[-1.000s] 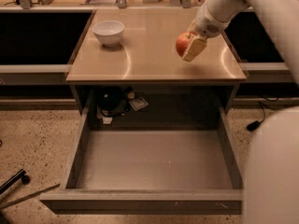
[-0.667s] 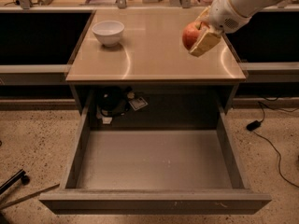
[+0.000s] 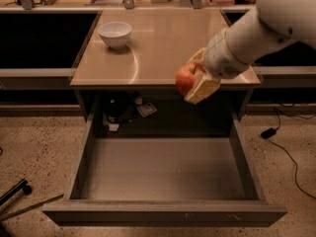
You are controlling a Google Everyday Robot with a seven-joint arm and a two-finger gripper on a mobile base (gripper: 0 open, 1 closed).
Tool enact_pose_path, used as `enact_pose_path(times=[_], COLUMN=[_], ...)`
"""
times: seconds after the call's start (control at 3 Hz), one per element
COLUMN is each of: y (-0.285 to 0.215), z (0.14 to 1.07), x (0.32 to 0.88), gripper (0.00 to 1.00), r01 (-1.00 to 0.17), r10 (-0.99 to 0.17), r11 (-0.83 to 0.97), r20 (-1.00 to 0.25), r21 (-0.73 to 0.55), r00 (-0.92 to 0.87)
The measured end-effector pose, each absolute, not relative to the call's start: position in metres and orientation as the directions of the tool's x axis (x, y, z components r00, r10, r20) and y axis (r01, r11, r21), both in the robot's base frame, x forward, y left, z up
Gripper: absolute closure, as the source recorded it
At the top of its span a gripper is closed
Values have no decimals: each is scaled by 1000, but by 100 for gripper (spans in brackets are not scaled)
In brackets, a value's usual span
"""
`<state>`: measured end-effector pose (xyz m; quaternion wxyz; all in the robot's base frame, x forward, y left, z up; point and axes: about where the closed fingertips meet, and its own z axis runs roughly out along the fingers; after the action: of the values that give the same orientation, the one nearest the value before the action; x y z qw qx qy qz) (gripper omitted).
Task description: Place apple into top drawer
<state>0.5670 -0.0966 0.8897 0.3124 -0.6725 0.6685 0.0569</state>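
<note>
Apple (image 3: 185,79), red-orange and round, is clamped in the gripper (image 3: 192,81), whose two tan fingers (image 3: 202,89) press on it from the back and front. Gripper and apple hang in the air just in front of the table (image 3: 163,43), towards the right end of its front edge. They are over the back part of the pulled-out drawer (image 3: 163,169) and well above its flat grey bottom. The white arm (image 3: 256,28) slants up and to the right from the gripper, crossing the table's front right corner. The drawer stands wide open below the table's front edge, with low grey walls on both sides. On the far left part of the table a white bowl (image 3: 115,33) stands upright, well apart from the apple. In the dark space under the table, behind the drawer, lie a black object (image 3: 118,110) and a small pale card (image 3: 146,109). On the speckled floor (image 3: 39,147) to the right of the table, a black cable (image 3: 291,154) trails.
</note>
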Motion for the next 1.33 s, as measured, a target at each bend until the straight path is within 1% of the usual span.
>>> enact_pose_path(times=[0.33,0.67,1.33], y=[-91,-91,-65], z=[855,855,772], x=[550,550,527], gripper=[100,100,100], r01=[-957,-957,-980], r10=[-875,-875,-852], r11=[56,56,77], r20=[-475,-475,-523], r21=[-283,-283,-181], r00=[89,89,29])
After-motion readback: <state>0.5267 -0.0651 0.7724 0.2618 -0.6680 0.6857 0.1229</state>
